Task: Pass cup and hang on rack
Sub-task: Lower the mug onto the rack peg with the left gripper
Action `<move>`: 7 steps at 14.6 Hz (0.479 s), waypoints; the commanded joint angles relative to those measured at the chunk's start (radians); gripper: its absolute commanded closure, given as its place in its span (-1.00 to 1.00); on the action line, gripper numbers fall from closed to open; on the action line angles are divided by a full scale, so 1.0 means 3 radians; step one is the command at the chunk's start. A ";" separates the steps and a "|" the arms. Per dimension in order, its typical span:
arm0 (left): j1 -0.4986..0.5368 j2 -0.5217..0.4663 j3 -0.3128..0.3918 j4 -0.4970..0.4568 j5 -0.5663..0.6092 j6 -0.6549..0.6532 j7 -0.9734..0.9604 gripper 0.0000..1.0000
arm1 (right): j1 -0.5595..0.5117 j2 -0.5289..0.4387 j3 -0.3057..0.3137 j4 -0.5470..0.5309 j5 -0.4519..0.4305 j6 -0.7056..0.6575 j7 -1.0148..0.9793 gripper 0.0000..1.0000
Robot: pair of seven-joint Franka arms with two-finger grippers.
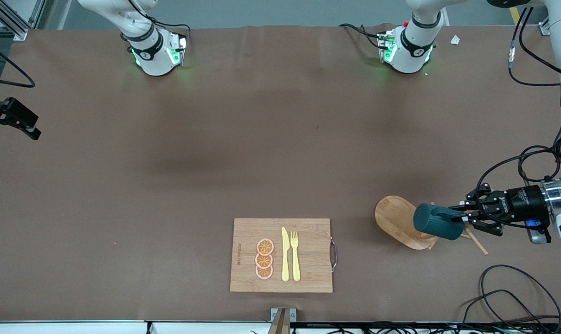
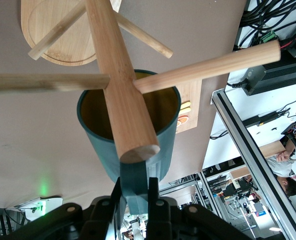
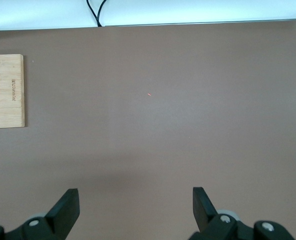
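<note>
Two grippers on my list. Left gripper (image 1: 463, 218): clamped on the handle of the cup (image 1: 435, 221), which lies on its side in the air over the rack (image 1: 398, 222), at the gripper's 9 o'clock in the front view. Through the left wrist camera I see the cup's (image 2: 132, 135) mustard mouth facing the rack's (image 2: 120, 75) post and pegs, the post's tip overlapping the rim. Right gripper (image 3: 135, 207): fingers wide apart, holding nothing, over bare table; that arm waits. Cutting board (image 1: 281, 255): at the rack's 8 o'clock, carrying orange slices (image 1: 264, 259), knife (image 1: 285, 254) and fork (image 1: 295, 255).
</note>
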 commanded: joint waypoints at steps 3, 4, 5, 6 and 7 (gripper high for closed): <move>0.0022 0.0035 -0.0016 0.0003 -0.0064 -0.0043 -0.0026 0.80 | -0.0059 -0.0043 0.0023 -0.0051 0.0051 0.0007 -0.0042 -1.00; 0.0012 0.0045 -0.0011 0.0003 -0.0054 -0.0038 -0.0032 0.59 | -0.0059 -0.0043 0.0023 -0.0051 0.0051 0.0007 -0.0042 -1.00; 0.0012 0.0061 -0.0011 0.0013 -0.0058 -0.0043 -0.0057 0.38 | -0.0059 -0.0043 0.0023 -0.0051 0.0051 0.0007 -0.0042 -1.00; 0.0001 0.0056 -0.0011 0.0014 -0.0059 -0.0043 -0.0067 -0.05 | -0.0059 -0.0043 0.0023 -0.0051 0.0051 0.0013 -0.0042 -1.00; 0.0001 0.0045 -0.0011 0.0014 -0.0059 -0.0043 -0.0072 -0.51 | -0.0059 -0.0037 0.0023 -0.0051 0.0051 0.0018 -0.0042 -1.00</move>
